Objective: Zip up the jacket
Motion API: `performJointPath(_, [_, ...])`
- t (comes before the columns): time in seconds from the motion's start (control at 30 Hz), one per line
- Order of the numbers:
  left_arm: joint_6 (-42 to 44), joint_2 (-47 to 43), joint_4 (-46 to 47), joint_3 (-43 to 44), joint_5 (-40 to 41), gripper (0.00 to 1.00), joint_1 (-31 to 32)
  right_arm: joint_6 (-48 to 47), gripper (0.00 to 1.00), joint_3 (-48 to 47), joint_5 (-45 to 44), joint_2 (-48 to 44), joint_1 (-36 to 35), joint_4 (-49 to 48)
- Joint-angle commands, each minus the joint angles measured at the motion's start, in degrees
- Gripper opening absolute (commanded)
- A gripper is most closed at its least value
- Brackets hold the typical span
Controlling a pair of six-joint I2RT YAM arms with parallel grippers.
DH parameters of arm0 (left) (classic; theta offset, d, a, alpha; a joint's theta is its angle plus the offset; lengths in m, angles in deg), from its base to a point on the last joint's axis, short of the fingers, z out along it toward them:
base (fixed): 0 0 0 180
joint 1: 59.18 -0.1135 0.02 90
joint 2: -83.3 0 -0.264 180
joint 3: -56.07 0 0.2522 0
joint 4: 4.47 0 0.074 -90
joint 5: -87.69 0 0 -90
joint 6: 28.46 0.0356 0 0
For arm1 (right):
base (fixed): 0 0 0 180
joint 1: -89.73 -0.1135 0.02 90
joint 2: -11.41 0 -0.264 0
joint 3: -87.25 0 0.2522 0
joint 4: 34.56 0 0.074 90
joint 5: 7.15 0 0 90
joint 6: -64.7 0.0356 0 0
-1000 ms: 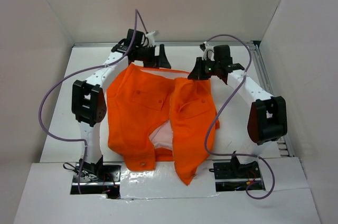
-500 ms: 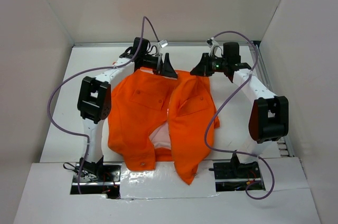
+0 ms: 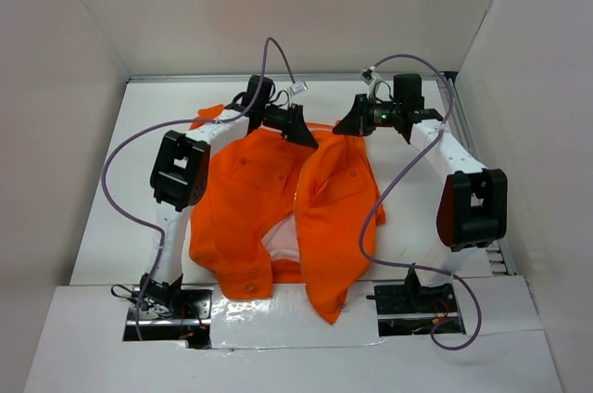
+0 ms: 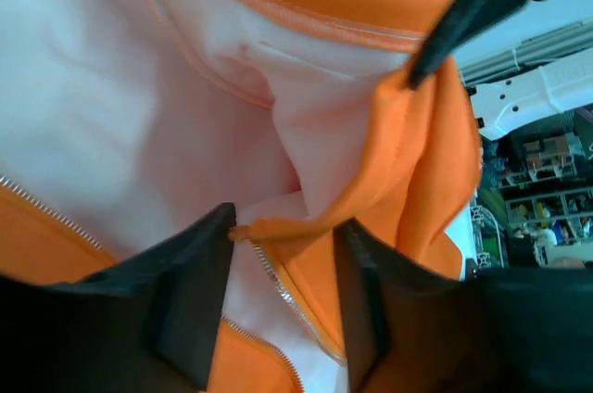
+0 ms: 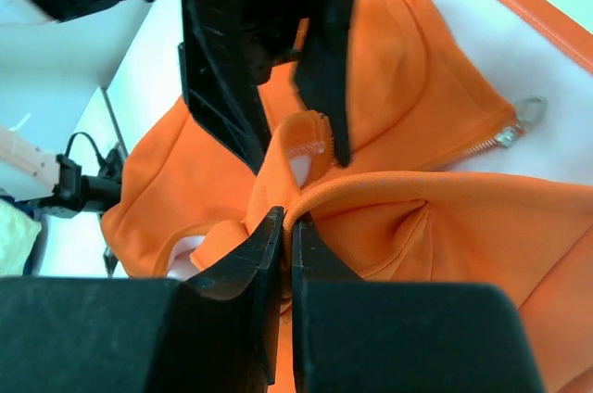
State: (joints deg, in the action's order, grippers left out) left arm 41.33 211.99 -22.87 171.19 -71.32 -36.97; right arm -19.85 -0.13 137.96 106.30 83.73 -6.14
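The orange jacket (image 3: 250,189) lies front-up and unzipped on the white table, its pale lining (image 4: 111,115) showing at the collar. My left gripper (image 3: 296,126) hovers at the jacket's far hem. In the left wrist view its jaws (image 4: 283,268) stand apart around the light zipper teeth (image 4: 283,289) and a folded orange hem, which lies loose between them. My right gripper (image 3: 346,124) is close to its right, shut on a fold of the jacket's right front edge (image 5: 288,219). A metal zipper pull (image 5: 528,115) hangs on the jacket's other front edge.
White walls box in the table (image 3: 120,189) on three sides. Purple cables (image 3: 111,161) loop off both arms. The two arm bases (image 3: 167,305) sit at the near edge, with the jacket's collar end just ahead of them.
My left arm has swung right along the hem toward the right gripper, and its jaws have narrowed around the zipper edge. The right gripper has kept its hold, lifting the fabric slightly.
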Motion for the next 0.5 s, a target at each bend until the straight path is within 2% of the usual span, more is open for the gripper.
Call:
performJointPath(0.0, [-0.7, -0.4, 6.9, 0.8, -5.2, 0.55, 0.5, -0.5, 0.01, -3.4, -2.1, -2.2, 0.8, 1.6])
performJointPath(0.03, [-0.9, -1.3, 7.5, -0.7, -5.3, 0.49, 0.5, -0.4, 0.02, -3.5, -3.9, -2.1, 0.9, 2.0])
performJointPath(0.07, [-1.1, -1.9, 8.4, -1.4, -5.1, 0.36, 0.5, -0.5, 0.03, -3.5, -5.4, -2.3, 1.2, 2.8])
performJointPath(0.2, [-1.5, -6.0, 10.6, -5.1, -3.3, 0.13, 0.5, -0.3, 0.08, -2.1, -12.1, -3.2, 2.0, 3.5])
performJointPath(0.27, [-1.5, -8.2, 11.1, -6.4, -1.9, 0.03, 0.6, 0.8, 0.19, -1.4, -19.6, -3.7, 2.0, 3.9])
performJointPath(0.3, [-1.4, -9.1, 11.0, -6.6, -1.3, 0.00, 0.6, 1.5, 0.38, -1.3, -22.9, -3.9, 1.9, 4.9])
performJointPath(0.33, [-1.5, -9.4, 10.6, -6.6, -0.4, 0.00, 0.6, 2.3, 0.43, -1.3, -28.7, -4.2, 1.9, 5.4])
performJointPath(0.37, [-2.1, -9.6, 10.4, -6.4, 1.2, 0.00, 0.7, 2.7, 0.50, -0.9, -30.4, -4.7, 1.9, 5.6])
performJointPath(0.47, [-2.5, -8.5, 8.5, -4.3, 3.1, 0.00, 1.0, 2.6, 0.59, 0.1, -31.5, -8.3, 1.4, 5.7])
